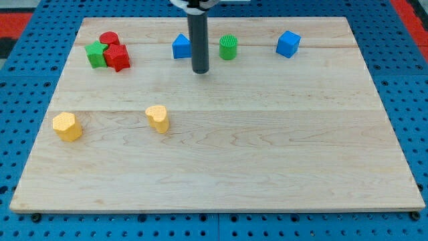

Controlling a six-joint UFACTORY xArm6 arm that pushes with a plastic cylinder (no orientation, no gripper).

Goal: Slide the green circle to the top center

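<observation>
The green circle point(228, 47) stands near the top of the wooden board point(267, 154), a little right of centre. My tip point(200, 69) touches the board just left of and slightly below the green circle, with a small gap between them. The rod rises straight up out of the view's top. A blue block point(180, 47), roughly house-shaped, sits just left of the rod, partly behind it.
A blue cube point(288, 43) sits at the top right. At the top left a green star point(97, 54), a red circle point(109, 39) and a red star-like block point(118, 57) cluster together. A yellow heart point(158, 118) and another yellow block point(67, 126) lie at the mid left.
</observation>
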